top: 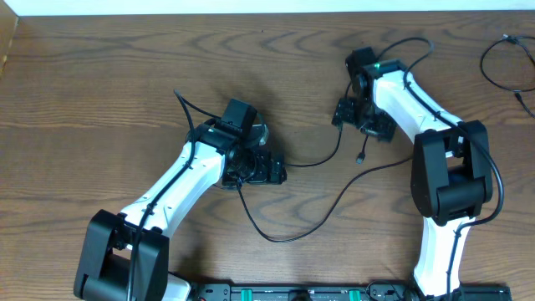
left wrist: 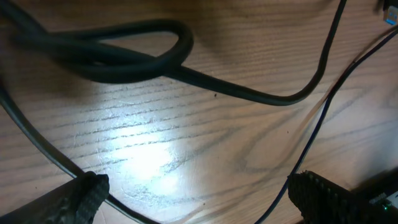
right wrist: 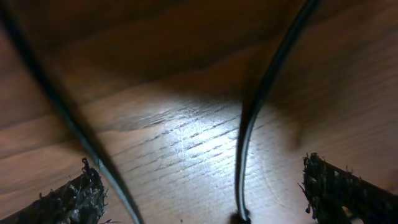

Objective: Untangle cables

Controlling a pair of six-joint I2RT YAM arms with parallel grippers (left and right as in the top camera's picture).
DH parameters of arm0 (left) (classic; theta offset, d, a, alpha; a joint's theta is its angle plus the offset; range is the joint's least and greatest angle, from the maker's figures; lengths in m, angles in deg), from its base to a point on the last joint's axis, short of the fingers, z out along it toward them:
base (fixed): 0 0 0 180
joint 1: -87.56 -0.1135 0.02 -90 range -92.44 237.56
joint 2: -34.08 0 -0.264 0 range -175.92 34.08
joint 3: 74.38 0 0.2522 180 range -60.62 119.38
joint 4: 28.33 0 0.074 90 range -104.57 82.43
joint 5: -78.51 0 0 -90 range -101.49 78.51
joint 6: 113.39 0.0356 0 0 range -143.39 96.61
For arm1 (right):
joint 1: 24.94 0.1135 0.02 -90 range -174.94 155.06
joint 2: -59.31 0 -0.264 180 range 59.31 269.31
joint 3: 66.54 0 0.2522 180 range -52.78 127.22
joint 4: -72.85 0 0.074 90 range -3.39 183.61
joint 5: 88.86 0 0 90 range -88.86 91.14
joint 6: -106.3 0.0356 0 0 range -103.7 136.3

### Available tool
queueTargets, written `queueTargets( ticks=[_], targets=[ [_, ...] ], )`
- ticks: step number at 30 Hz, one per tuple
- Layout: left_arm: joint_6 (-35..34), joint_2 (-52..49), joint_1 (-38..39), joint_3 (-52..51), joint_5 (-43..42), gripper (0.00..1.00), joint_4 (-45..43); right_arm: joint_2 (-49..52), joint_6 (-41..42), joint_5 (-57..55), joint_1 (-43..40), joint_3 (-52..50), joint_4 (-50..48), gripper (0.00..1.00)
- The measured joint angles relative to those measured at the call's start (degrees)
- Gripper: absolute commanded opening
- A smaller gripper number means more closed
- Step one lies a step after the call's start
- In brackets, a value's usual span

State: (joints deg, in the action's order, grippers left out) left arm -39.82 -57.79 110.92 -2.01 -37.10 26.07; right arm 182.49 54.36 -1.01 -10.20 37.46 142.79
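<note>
The counter [top: 100, 92] is dark brown wood with a strong, wavy grain running along its length. A pale white strip [top: 251, 7] borders its far edge, and a black rail [top: 292, 293] with small green marks lies along the near edge. Up close, the wood gleams under bright light

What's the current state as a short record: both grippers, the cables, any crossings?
left gripper: open, low over the table, holding nothing
right gripper: open, thin black cable lying between its jaws, not gripped
middle cables: black, loose curves across the table
loop: one cable crosses itself, left wrist view
far cable: black, top right of table, apart from the rest
</note>
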Motion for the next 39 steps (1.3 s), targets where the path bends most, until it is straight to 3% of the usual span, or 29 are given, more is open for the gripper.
queueTargets(
  ticks=[8, 10, 13, 14, 17, 22, 25, 30, 39],
  targets=[
    [0.0, -0.02, 0.0, 0.0, 0.0, 0.98, 0.0, -1.57, 1.03, 0.59, 0.68, -4.57, -5.16, 0.99],
    [0.0, -0.02, 0.0, 0.0, 0.02, 0.98, -0.02, -1.88, 1.03, 0.2, 1.01, -5.16, -6.03, 0.93],
    [0.0, 0.0, 0.0, 0.0, 0.0, 0.98, -0.02, -2.16, 1.16, -0.2, 1.46, -5.64, -6.82, 0.6],
    [0.0, -0.02, 0.0, 0.0, 0.02, 0.98, -0.02, -2.27, 1.33, -0.26, 1.57, -5.84, -7.06, 0.4],
    [0.0, 0.0, 0.0, 0.0, 0.0, 0.98, 0.0, -2.82, 1.42, -0.15, 1.66, -6.82, -8.59, 0.03],
    [0.0, 0.0, 0.0, 0.0, 0.02, 0.98, -0.02, -3.19, 0.63, 2.38, 1.64, -7.61, -14.32, 0.01],
    [0.0, -0.02, 0.0, 0.0, 0.0, 0.98, 0.0, -2.89, -3.58, 4.94, 1.38, -8.2, -21.55, 0.01],
    [0.0, 0.0, 0.0, 0.0, 0.0, 0.98, 0.0, -1.57, -10.6, 7.39, -0.66, -6.8, -25.4, 0.01],
    [0.0, 0.0, 0.0, 0.0, 0.0, 0.98, 0.0, 0.83, -26.71, 7.23, -11.1, 15.3, -26.45, 0.01]
  ],
)
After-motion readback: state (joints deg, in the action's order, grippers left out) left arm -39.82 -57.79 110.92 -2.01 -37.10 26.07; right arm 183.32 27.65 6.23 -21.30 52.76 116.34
